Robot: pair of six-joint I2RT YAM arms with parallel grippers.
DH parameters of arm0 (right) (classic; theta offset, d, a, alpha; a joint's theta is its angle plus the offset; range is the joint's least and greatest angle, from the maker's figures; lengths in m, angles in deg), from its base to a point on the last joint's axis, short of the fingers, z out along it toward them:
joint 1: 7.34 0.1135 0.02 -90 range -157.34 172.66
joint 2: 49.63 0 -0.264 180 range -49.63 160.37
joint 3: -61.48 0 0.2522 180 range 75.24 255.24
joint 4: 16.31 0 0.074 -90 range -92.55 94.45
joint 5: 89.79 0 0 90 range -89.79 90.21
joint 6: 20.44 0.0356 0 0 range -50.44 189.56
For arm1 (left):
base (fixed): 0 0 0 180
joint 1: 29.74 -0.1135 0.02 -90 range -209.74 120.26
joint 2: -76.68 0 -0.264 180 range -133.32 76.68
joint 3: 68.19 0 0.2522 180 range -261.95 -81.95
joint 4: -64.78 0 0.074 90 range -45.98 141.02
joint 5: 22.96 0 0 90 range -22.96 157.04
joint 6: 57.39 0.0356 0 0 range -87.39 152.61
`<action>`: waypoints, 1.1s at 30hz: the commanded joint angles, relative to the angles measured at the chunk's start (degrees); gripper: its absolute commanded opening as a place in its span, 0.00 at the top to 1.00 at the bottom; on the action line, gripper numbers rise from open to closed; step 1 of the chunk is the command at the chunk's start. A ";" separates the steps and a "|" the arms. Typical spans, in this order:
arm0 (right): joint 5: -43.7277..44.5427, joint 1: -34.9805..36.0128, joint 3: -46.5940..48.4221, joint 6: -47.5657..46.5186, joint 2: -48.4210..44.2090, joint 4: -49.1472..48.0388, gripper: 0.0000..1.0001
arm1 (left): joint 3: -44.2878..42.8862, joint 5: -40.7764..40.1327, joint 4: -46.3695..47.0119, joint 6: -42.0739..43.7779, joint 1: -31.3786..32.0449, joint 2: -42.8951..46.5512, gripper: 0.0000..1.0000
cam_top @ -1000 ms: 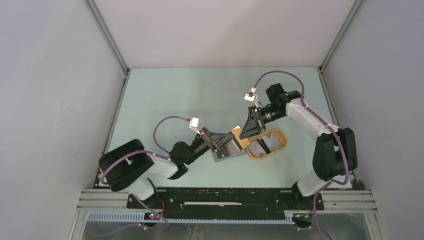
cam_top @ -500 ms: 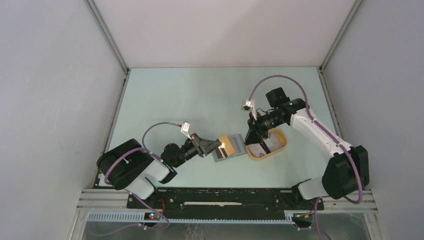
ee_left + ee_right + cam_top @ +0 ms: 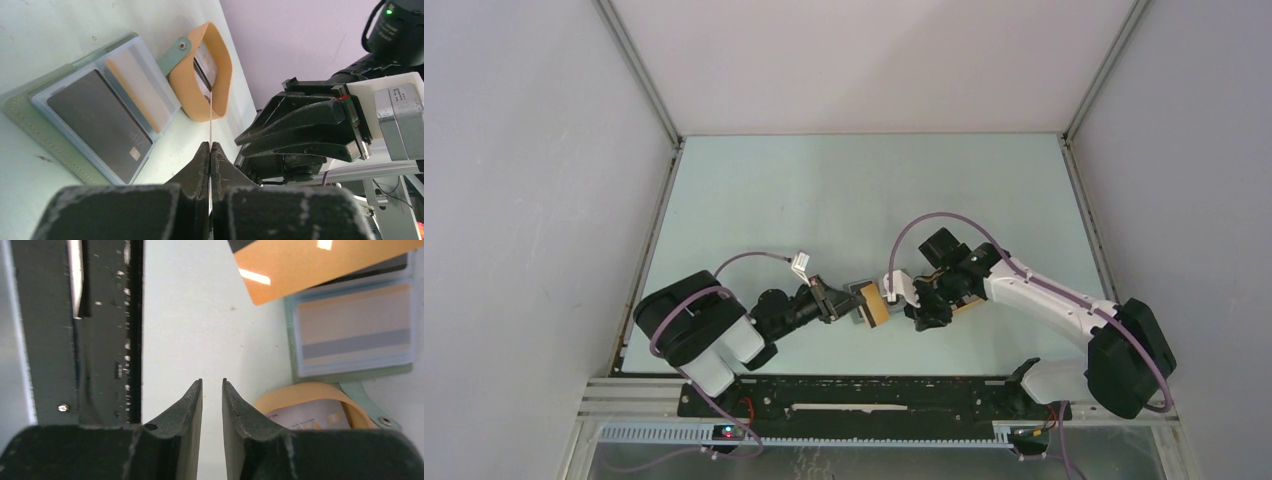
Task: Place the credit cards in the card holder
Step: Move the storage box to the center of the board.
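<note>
The card holder [image 3: 30,117] lies open on the table, a black credit card [image 3: 100,125] in one slot and a pale one [image 3: 142,85] in the slot beside it. My left gripper [image 3: 210,145] is shut on another card, edge-on in its own view and orange-faced [image 3: 320,270] in the right wrist view, held just above the holder [image 3: 350,330]. My right gripper [image 3: 212,381] hangs low over bare table beside that card, jaws a narrow gap apart with nothing between them. From above, the held card [image 3: 874,303] sits between the left gripper [image 3: 849,300] and the right gripper [image 3: 914,300].
A tan-yellow oval tray [image 3: 220,60] stands just past the holder's snap tab, with at least one pale card [image 3: 310,415] in it. In the top view my right arm covers most of the tray [image 3: 969,305]. Grey walls enclose the table.
My right arm swung from over the tray down and left, ending close to the left gripper. The left gripper stayed shut on the orange card and drew back slightly toward its base.
</note>
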 commanded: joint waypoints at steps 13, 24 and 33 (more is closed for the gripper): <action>23.93 3.14 0.56 4.63 8.47 -12.69 0.81 | -3.03 -8.35 -17.24 6.14 -0.56 6.58 1.00; 27.40 -4.09 2.11 10.13 8.49 -13.96 0.82 | -7.69 -12.86 -23.52 3.79 -0.59 6.12 1.00; 13.77 -6.75 6.94 18.72 11.25 -10.64 0.77 | -9.59 -14.34 -18.59 2.14 -1.20 0.48 1.00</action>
